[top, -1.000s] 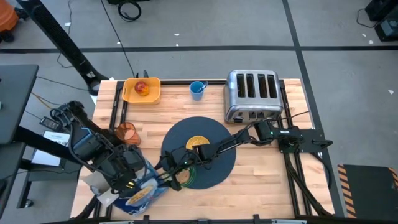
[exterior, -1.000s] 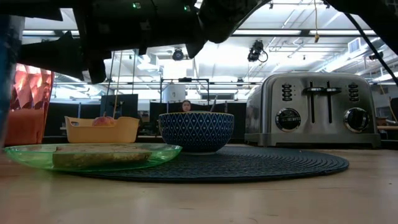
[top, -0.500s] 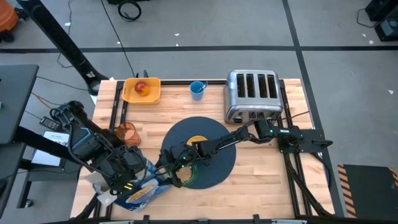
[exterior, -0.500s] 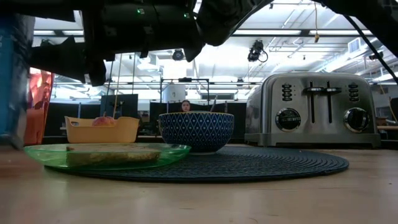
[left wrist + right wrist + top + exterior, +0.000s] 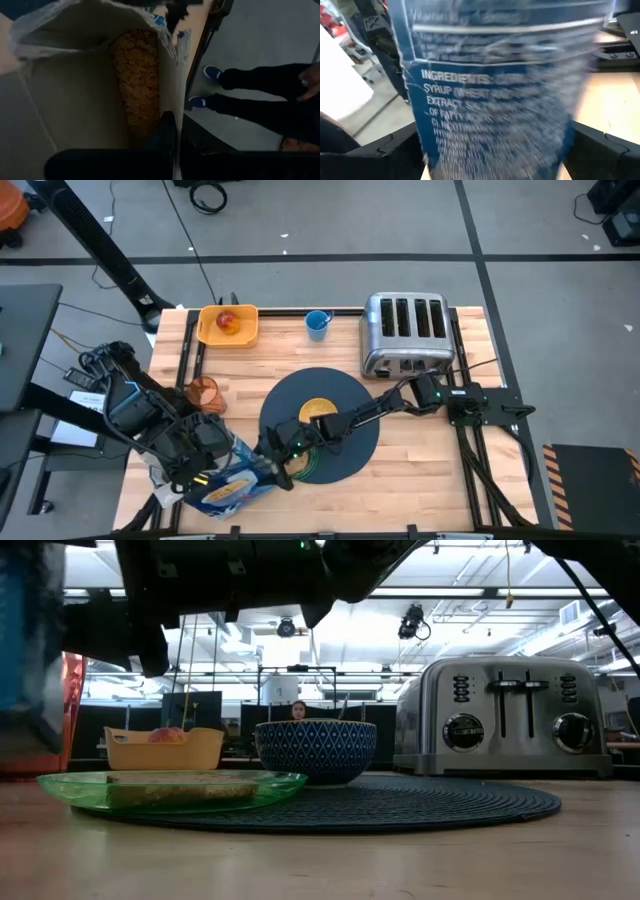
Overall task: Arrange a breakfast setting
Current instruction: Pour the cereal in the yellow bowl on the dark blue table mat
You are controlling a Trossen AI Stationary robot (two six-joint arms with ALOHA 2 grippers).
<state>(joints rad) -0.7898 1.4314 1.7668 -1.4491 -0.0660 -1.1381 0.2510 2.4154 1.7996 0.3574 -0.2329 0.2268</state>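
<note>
The left gripper is clamped on a blue cereal box at the table's near left edge, while the right gripper, spread wide, flanks that box just beside the green plate with toast overlapping the mat's near-left rim.

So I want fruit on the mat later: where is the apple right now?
In the high view the red apple sits in the orange-yellow tray at the table's far left corner, left of the blue cup and well away from the mat.
</note>
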